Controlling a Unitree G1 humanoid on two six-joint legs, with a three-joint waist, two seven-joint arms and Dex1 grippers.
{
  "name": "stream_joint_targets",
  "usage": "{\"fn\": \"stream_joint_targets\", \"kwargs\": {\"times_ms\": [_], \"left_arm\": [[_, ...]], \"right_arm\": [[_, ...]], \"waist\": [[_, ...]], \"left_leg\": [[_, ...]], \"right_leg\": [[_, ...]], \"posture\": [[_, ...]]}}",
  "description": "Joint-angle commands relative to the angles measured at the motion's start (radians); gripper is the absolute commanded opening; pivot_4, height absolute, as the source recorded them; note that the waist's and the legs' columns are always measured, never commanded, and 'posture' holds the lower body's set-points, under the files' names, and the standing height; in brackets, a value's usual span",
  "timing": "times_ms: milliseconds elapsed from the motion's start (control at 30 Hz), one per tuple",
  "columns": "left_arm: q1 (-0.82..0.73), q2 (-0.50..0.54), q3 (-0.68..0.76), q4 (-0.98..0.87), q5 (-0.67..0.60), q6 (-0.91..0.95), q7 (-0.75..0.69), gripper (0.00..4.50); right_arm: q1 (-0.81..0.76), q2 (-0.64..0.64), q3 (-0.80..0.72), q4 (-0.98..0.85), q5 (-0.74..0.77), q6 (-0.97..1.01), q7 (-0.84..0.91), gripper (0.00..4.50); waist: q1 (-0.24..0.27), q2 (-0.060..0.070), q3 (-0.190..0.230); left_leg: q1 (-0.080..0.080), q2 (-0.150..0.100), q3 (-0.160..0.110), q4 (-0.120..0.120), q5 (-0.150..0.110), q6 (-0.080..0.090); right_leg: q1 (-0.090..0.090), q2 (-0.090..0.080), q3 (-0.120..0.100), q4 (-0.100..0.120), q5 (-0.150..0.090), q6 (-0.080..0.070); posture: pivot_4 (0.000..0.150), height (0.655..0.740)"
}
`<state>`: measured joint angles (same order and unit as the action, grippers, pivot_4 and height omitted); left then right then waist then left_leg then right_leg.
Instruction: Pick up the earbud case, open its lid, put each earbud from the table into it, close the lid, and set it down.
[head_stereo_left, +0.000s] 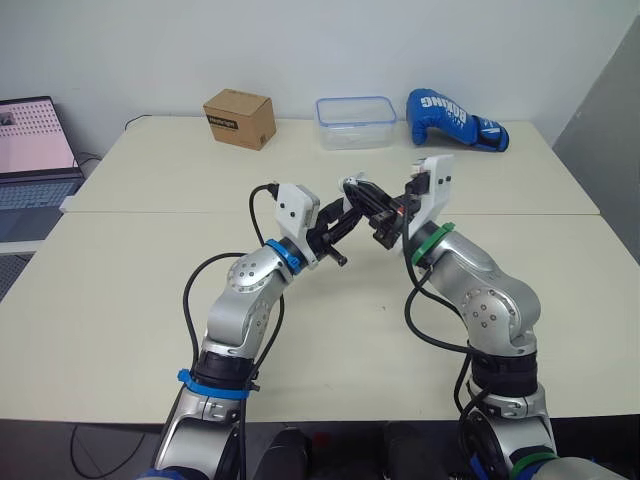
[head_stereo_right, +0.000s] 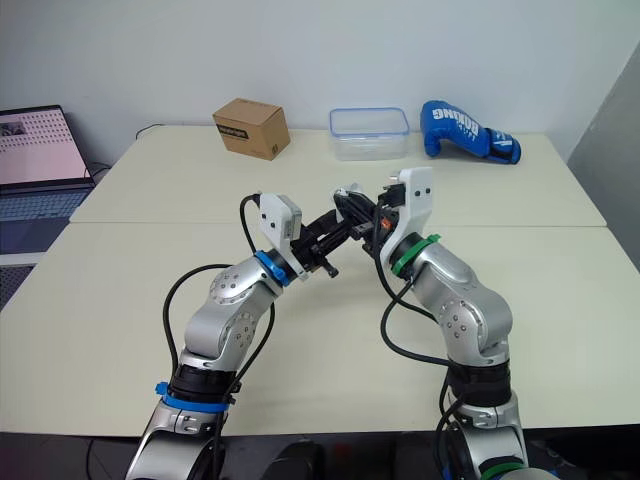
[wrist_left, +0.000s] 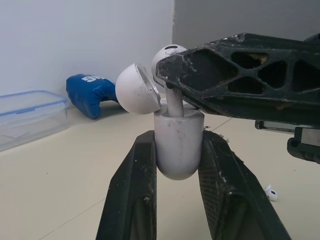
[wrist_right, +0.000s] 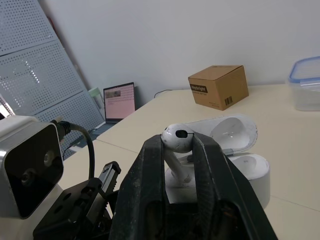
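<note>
**Case held aloft, first earbud at its socket**

Position: the earbud case (wrist_left: 178, 162) is clear of the table (head_stereo_left: 150, 250), held in the air between the two arms. Its lid (wrist_left: 134, 91) is swung open to one side.

Left gripper (wrist_left: 177, 137): closed to the width of the case, both fingers pressed on opposite sides of the lower body. The hinge and mouth are free.

Right gripper (wrist_right: 177, 144): closed narrowly on the head of one earbud (wrist_right: 176, 134). The stem points down into the open case (how deep it sits cannot be told).

A second earbud (wrist_left: 270, 192) lies on the table below, apart from both arms.

Handling, as a judgement:
- The case looks like a light, rigid shell of smooth, rounded plastic, so it is liable to twist or slip out under a sideways push.
- The present hold low on the flanks suits it. The hinged lid looks the weakest part and should bear no load.
- The earbuds are tiny, glossy and likely to roll. The bulb is the better place to pinch, leaving the stem free to enter the socket
</note>
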<state>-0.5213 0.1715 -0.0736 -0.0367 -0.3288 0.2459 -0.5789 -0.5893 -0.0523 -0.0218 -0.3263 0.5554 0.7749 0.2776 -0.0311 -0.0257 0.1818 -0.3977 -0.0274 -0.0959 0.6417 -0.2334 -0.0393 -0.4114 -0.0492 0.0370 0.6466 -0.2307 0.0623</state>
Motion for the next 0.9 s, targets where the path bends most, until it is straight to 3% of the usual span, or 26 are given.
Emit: {"fn": "stream_joint_targets", "kwargs": {"times_ms": [33, 133, 433, 600, 667, 767, 900], "left_arm": [[-0.023, -0.009, 0.0, -0.062, -0.013, -0.031, -0.011, 0.77], [-0.025, -0.009, 0.002, -0.064, -0.013, -0.029, -0.011, 0.77], [-0.017, -0.012, 0.005, -0.066, -0.014, -0.026, -0.006, 0.77], [0.017, 0.012, 0.017, -0.049, -0.01, -0.031, -0.019, 0.77], [0.043, 0.035, 0.028, -0.052, -0.01, -0.031, -0.029, 0.77], [0.07, 0.066, 0.042, -0.063, -0.02, -0.029, -0.043, 0.77], [0.09, 0.111, 0.06, -0.076, -0.033, -0.021, -0.07, 0.77]], "right_arm": [[0.002, 0.01, -0.006, -0.005, 0.019, 0.016, -0.025, 1.8], [0.0, 0.008, -0.01, 0.0, 0.023, 0.016, -0.036, 2.84], [-0.013, 0.006, -0.034, 0.006, 0.039, 0.001, -0.045, 2.84], [-0.069, -0.014, -0.153, -0.023, 0.193, 0.04, -0.029, 2.84], [-0.103, -0.113, -0.221, -0.044, 0.311, 0.139, 0.009, 2.84], [-0.102, -0.328, -0.232, -0.034, 0.367, 0.238, 0.134, 2.84], [-0.04, -0.78, 0.013, 0.105, 0.079, 0.034, 0.549, 2.84]], "waist": [[0.0, 0.0, 0.0], [0.0, 0.0, 0.0], [0.0, 0.0, 0.0], [0.0, 0.0, 0.0], [0.0, 0.001, 0.001], [0.002, 0.002, 0.001], [0.006, 0.003, 0.002]], "left_leg": [[0.0, 0.0, 0.0, 0.0, 0.0, 0.0], [0.0, 0.0, 0.0, 0.0, 0.0, 0.0], [0.0, 0.0, 0.0, 0.0, 0.0, 0.0], [0.0, 0.0, 0.0, 0.0, 0.0, 0.0], [0.0, 0.0, 0.0, 0.0, 0.0, 0.0], [-0.001, 0.0, 0.0, -0.001, 0.0, 0.0], [-0.001, -0.001, 0.0, -0.001, 0.0, 0.001]], "right_leg": [[0.0, 0.0, 0.0, 0.0, 0.0, 0.0], [0.0, 0.0, 0.0, 0.0, 0.0, 0.0], [0.0, 0.0, 0.0, 0.0, 0.0, 0.0], [0.0, 0.0, 0.0, 0.0, 0.0, 0.0], [0.0, 0.0, 0.0, 0.0, 0.0, 0.0], [0.0, 0.0, 0.0, -0.001, 0.0, 0.0], [0.001, -0.001, -0.001, -0.003, -0.001, 0.0]], "posture": [[0.15, 0.74], [0.15, 0.74], [0.15, 0.74], [0.15, 0.74], [0.15, 0.74], [0.15, 0.74], [0.15, 0.74]]}}
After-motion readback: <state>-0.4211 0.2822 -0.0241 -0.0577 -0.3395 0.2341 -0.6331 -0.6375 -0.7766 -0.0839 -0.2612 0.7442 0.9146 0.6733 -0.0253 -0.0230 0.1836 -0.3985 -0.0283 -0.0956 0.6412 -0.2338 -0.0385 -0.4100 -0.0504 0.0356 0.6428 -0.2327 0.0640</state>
